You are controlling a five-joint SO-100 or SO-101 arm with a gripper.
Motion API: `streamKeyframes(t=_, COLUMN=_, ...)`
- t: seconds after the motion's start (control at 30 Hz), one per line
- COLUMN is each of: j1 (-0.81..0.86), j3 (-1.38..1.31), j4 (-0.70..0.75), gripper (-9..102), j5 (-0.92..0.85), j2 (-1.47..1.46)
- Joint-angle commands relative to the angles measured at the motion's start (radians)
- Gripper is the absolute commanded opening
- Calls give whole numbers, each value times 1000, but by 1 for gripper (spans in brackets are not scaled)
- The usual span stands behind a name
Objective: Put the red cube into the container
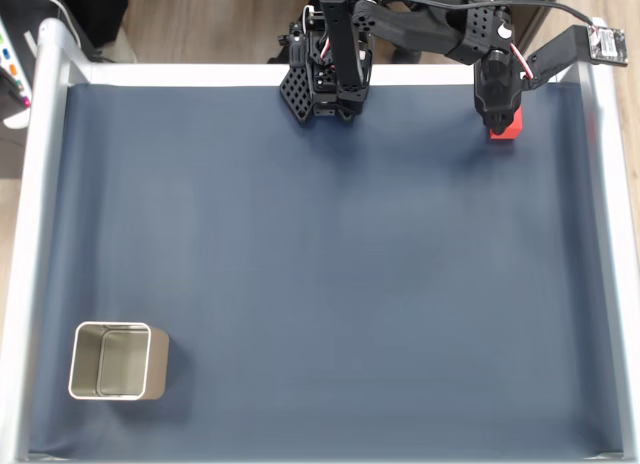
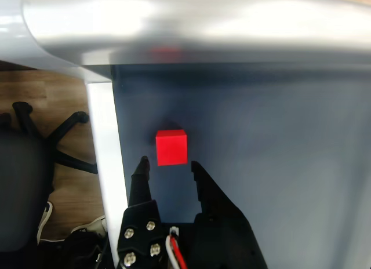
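You are working over a dark blue mat [image 1: 320, 274] laid in a tray with a pale metal frame [image 2: 104, 135], and wooden floor shows past the edge. Nearest the wrist camera, the gripper [image 2: 168, 163] points at the mat with its two black fingertips spread a little wider than the cube, and nothing is between them yet. Just beyond the tips sits the red cube [image 2: 171, 147], flat on the mat, close to the corner where two rails of the frame meet; in the fixed view it peeks out red below the gripper at the top right [image 1: 505, 132]. Judge it as a light, rigid block with matte faces: it should not deform or break, and the flat parallel sides give the fingers a sure seat, though a light block like this can skate on the cloth if one finger touches first. Take it by the two side faces that line up with your fingers, low and centred, so it does not pivot. Mind the rail just beside it, which leaves that finger little room. Farthest off, the container [image 1: 118, 360] stands open-mouthed at the bottom left of the fixed view, well apart from the cube, diagonally across the mat.
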Motion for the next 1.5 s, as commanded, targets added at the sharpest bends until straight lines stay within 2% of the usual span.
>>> streamKeyframes(t=0.0, j1=-3, j3=0, j4=-29, gripper=24, j5=15, j2=-3)
streamKeyframes(t=0.23, j1=-6, j3=3, j4=-121, gripper=24, j5=49, j2=-49)
streamKeyframes(t=0.63, j1=-6, j3=-14, j4=-173, gripper=21, j5=74, j2=-97)
streamKeyframes(t=0.83, j1=-3, j3=-14, j4=-206, gripper=13, j5=72, j2=-115)
streamKeyframes(t=1.0, j1=-8, j3=-20, j4=-206, gripper=0, j5=78, j2=-130)
streamKeyframes(t=1.33, j1=12, j3=-37, j4=-192, gripper=0, j5=114, j2=-126)
streamKeyframes(t=1.47, j1=80, j3=-107, j4=-100, gripper=0, j5=144, j2=-123)
